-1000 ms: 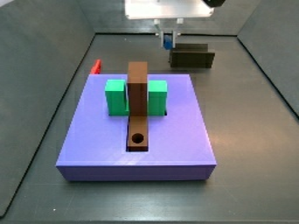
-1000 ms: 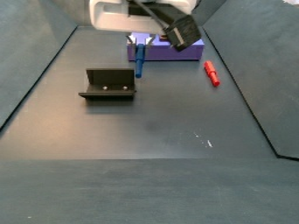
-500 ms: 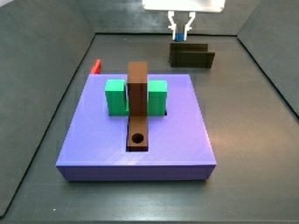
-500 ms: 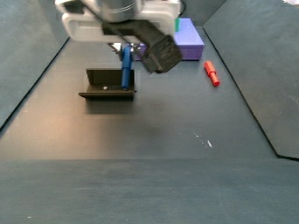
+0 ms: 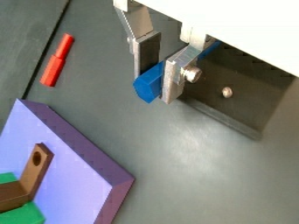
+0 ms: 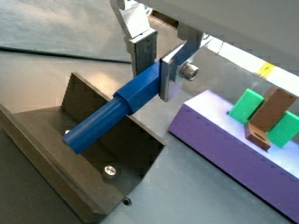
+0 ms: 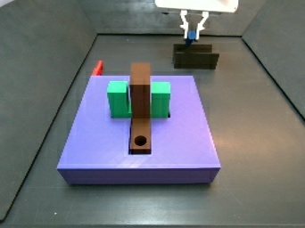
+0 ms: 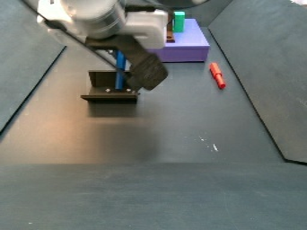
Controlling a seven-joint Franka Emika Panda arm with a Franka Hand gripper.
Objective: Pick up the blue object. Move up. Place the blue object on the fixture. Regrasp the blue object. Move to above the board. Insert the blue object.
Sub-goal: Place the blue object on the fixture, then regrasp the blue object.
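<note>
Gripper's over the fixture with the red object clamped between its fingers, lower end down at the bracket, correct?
Not quite: the piece in the gripper is the blue object, not the red one. A wrist view shows it between the fingers, its lower end down at the fixture. The red object lies loose on the floor beside the board.

No text, label, brand or number can be read anywhere around the gripper (image 6: 163, 59); a small yellow mark beside it is perhaps a sticker, illegible.
</note>
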